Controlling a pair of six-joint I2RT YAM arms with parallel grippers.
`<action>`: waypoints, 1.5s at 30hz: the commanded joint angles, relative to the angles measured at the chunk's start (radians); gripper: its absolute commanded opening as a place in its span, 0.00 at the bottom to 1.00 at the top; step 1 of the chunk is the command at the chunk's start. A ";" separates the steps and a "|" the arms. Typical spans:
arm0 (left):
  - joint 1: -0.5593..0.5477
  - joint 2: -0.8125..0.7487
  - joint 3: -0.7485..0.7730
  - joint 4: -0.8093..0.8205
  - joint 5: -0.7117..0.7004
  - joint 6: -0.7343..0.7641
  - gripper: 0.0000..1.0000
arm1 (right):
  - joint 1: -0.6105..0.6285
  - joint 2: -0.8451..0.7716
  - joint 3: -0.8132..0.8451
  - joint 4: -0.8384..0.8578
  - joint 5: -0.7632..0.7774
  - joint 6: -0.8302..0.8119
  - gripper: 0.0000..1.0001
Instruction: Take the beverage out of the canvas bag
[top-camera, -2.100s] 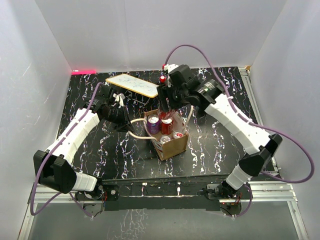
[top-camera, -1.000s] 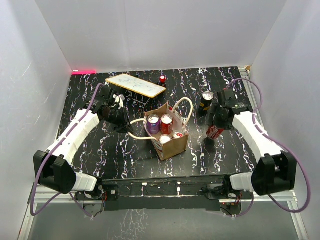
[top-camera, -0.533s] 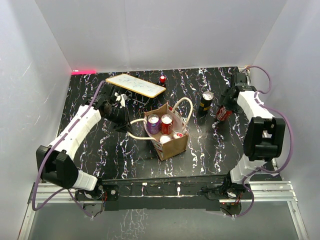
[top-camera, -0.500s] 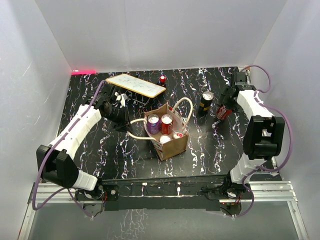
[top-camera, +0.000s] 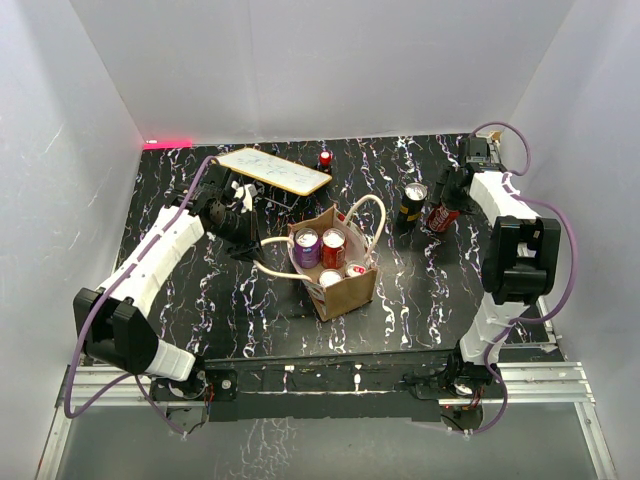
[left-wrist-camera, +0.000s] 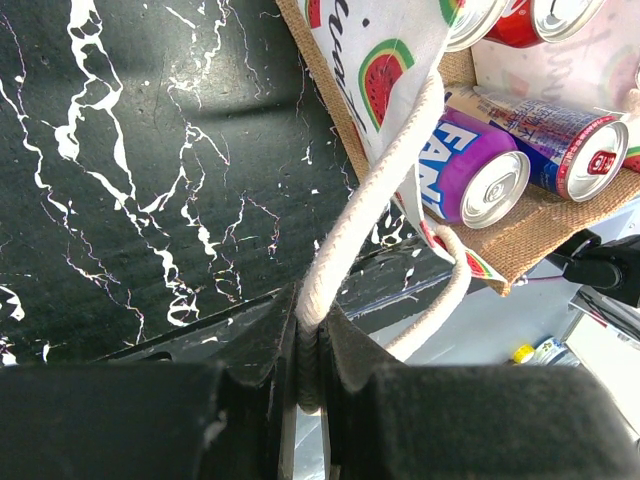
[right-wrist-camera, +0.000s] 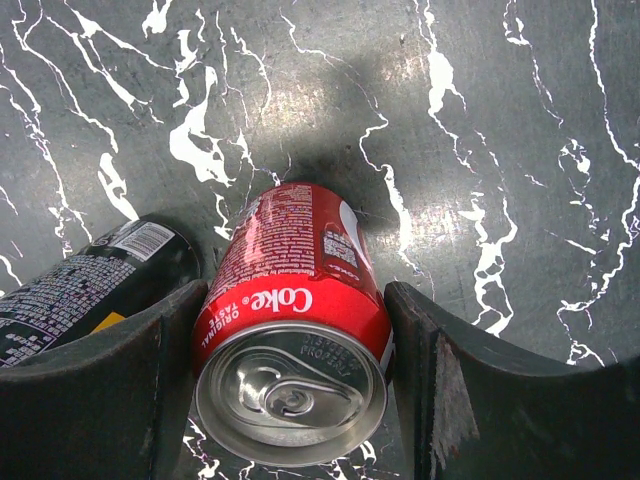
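red Coke can (right-wrist-camera: 290, 330) pinched in right gripper (right-wrist-camera: 293, 298), well away from tan canvas bag (top-camera: 350, 288) — left gripper (left-wrist-camera: 310, 320) clamps its cream rope handle (left-wrist-camera: 372, 195)

Canvas bag (top-camera: 345, 285) sits mid-surface (top-camera: 250, 310), cans (top-camera: 320, 245) packed inside. Its left rope handle (left-wrist-camera: 375, 200) runs out to the left claw (left-wrist-camera: 310, 385) and is pinched between the fingers. Behind-left of the bag: a flat board (top-camera: 271, 171), with a small object (top-camera: 325, 158) just right of its far end. Right of the bag, well apart, is a tall can (top-camera: 411, 203). The Coke can (right-wrist-camera: 295, 330) is just beside it on the right, clamped in the right claw (right-wrist-camera: 295, 385) — probably standing on the surface, can't confirm contact.
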 joint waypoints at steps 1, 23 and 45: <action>0.000 0.002 0.026 -0.025 -0.003 0.012 0.00 | -0.005 0.008 0.042 0.021 -0.034 -0.016 0.25; 0.000 0.013 0.035 0.001 0.076 -0.040 0.00 | -0.004 -0.153 0.023 -0.087 -0.007 0.006 0.92; 0.000 -0.008 -0.035 0.036 0.092 -0.062 0.00 | 0.142 -0.712 -0.253 -0.229 -0.320 0.114 0.89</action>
